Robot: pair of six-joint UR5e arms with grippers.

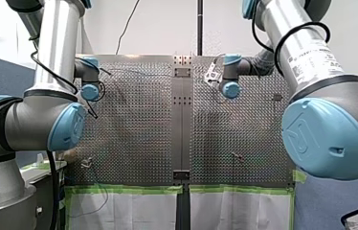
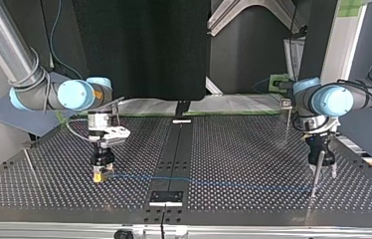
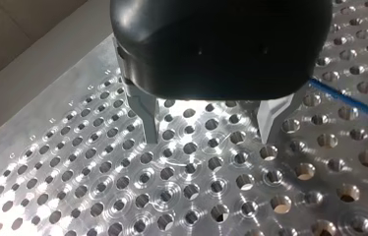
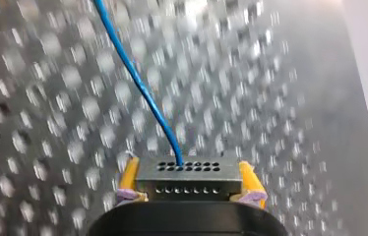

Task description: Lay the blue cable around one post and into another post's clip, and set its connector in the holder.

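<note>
You see blue cable (image 4: 138,83), grey connector (image 4: 188,178) with rows of dark holes, yellow pads (image 4: 247,179), silver perforated table (image 3: 74,187), green tape (image 1: 129,189)

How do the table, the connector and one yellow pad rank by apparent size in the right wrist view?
1. perforated table, filling the background.
2. connector, between the pads.
3. yellow pad, a thin strip beside it.

A robotics lab: my left arm (image 1: 55,57) and my right arm (image 1: 306,52), industrial machines with blue joint caps, flank a perforated metal table (image 1: 134,134) edged with green tape (image 1: 129,189), near a black screen (image 2: 139,50).
</note>
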